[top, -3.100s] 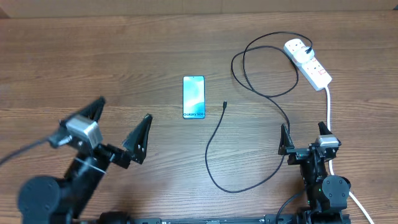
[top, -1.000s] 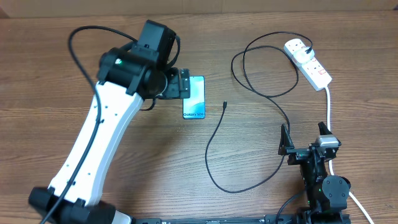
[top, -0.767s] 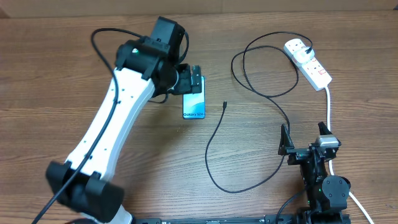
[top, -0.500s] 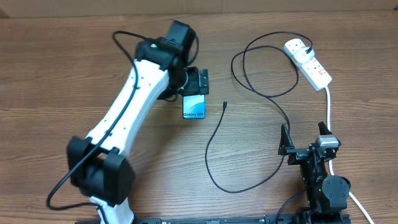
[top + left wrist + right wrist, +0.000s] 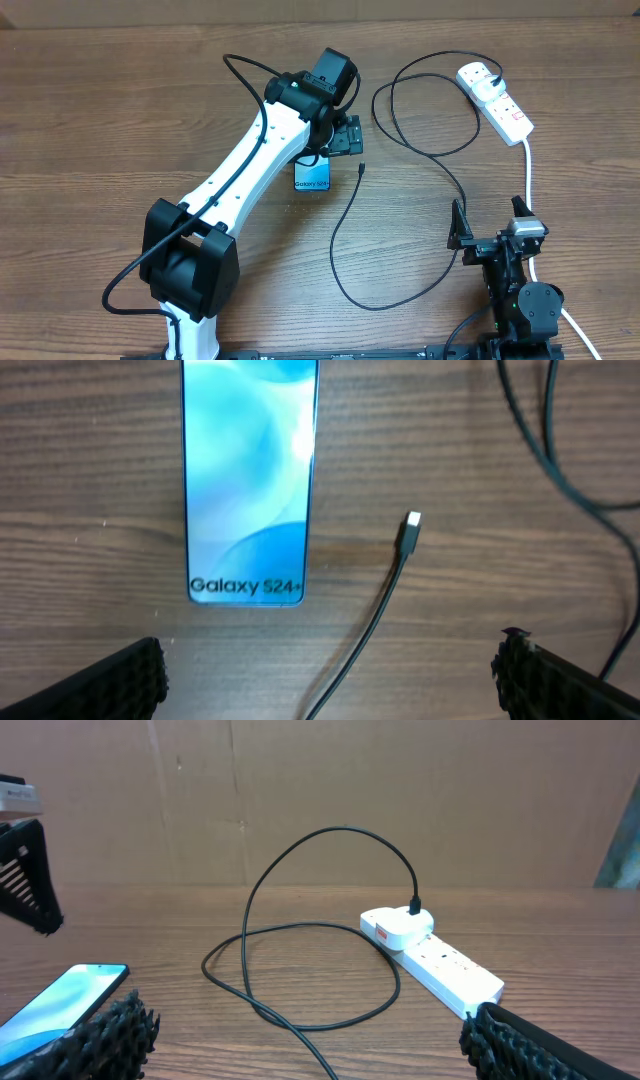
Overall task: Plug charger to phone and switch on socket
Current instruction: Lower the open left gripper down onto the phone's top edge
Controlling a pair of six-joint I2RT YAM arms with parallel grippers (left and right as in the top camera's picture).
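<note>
The phone (image 5: 313, 178) lies flat on the wooden table, with its far end hidden under my left arm. In the left wrist view the phone (image 5: 250, 480) shows its "Galaxy" text. The charger's connector tip (image 5: 361, 167) lies just right of the phone, apart from it, and also shows in the left wrist view (image 5: 411, 530). Its black cable (image 5: 375, 304) loops to the plug (image 5: 495, 80) in the white socket (image 5: 505, 108). My left gripper (image 5: 345, 135) is open above the phone's far right corner; between its fingers (image 5: 330, 698) is nothing. My right gripper (image 5: 490, 235) is open and empty, low at the right.
The socket's thick white lead (image 5: 529, 175) runs down the right side past my right arm. The right wrist view shows the socket (image 5: 430, 955), the cable loops (image 5: 300, 1010), a phone corner (image 5: 60, 1000) and a cardboard wall (image 5: 320, 790) behind the table.
My left arm has swung from the near left out over the phone and kept moving right, its gripper now over the phone's far right corner. The right arm, phone and cable have not moved.
</note>
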